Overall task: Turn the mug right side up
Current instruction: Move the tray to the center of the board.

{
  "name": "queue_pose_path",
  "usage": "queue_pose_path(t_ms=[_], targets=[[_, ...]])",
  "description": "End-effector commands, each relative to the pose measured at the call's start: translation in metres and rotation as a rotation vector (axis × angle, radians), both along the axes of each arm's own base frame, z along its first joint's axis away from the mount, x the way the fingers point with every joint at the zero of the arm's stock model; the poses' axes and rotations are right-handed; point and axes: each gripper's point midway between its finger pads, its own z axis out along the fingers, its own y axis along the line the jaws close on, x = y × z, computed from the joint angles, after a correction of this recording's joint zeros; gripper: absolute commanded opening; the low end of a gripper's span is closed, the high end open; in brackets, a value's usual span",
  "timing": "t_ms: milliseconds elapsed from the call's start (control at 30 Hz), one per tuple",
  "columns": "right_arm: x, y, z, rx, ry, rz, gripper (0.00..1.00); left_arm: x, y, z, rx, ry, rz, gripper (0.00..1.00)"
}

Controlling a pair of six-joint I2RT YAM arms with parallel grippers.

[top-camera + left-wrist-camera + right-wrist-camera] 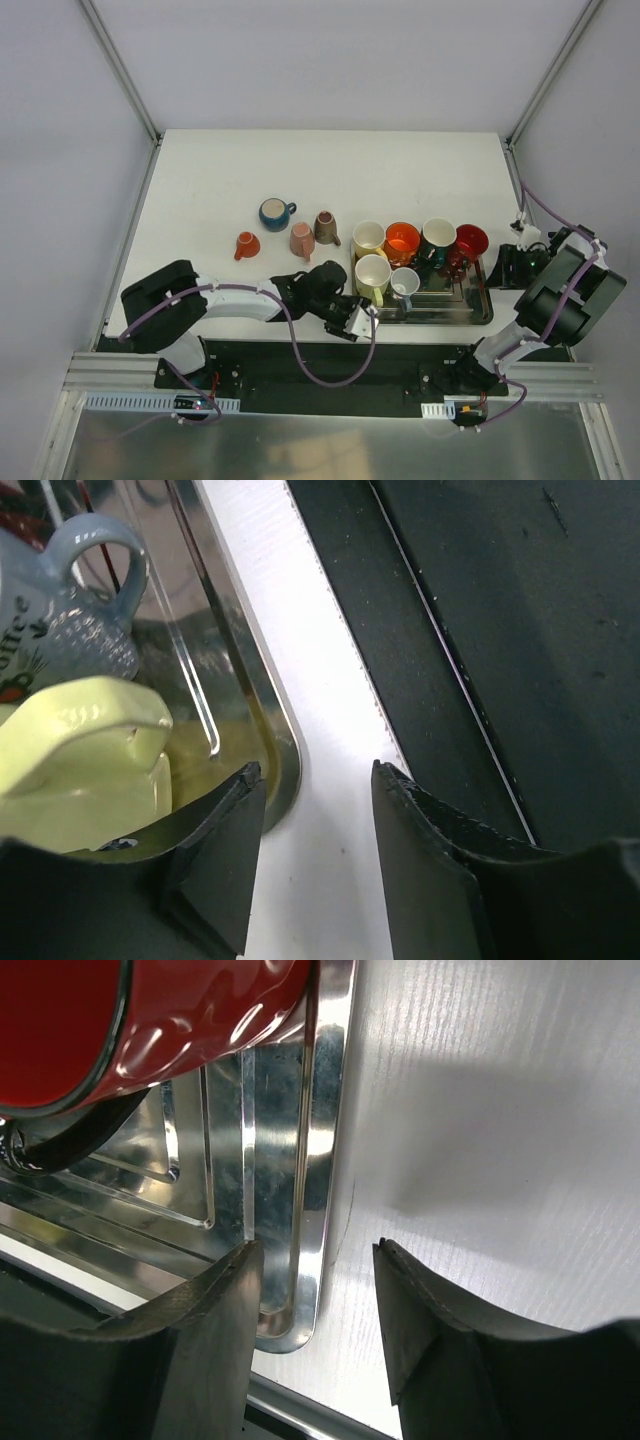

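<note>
Three mugs stand bottom up or tipped on the white table: a small orange one [246, 245], a pink one [302, 240] and a brown one [326, 228]. A blue mug [275, 213] stands upright behind them. My left gripper [352, 320] is open and empty, low over the table by the front left corner of the metal tray [482, 316]. In the left wrist view the gripper [315, 775] has only bare table between its fingers. My right gripper [508, 266] is open and empty at the tray's right edge; in the right wrist view [315, 1250] it straddles the tray rim [322, 1150].
The tray holds several upright mugs, among them a pale yellow one [372, 272], an orange one [402, 239] and a red one [470, 241]. The left wrist view shows the yellow mug [80, 750] and a pale blue patterned mug [60, 630]. The red mug [150, 1010] fills the right wrist view's top left.
</note>
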Motion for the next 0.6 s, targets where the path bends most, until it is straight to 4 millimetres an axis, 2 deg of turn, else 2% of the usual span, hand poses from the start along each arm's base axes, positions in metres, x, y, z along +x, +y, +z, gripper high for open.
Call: queue_pose_path(t_ms=[0, 167, 333, 567], targets=[[-0.004, 0.01, 0.003, 0.037, -0.044, 0.055, 0.54, 0.008, -0.023, 0.001, -0.073, -0.096, -0.007, 0.47], [-0.013, 0.013, -0.004, 0.023, -0.027, 0.073, 0.54, 0.012, -0.023, -0.016, -0.036, -0.119, 0.002, 0.45], [-0.013, 0.007, -0.013, 0.007, 0.007, 0.046, 0.52, 0.018, -0.028, -0.019, -0.028, -0.129, 0.025, 0.42], [-0.006, 0.004, -0.022, 0.011, 0.035, 0.031, 0.42, 0.02, -0.026, -0.032, -0.001, -0.146, 0.01, 0.35]])
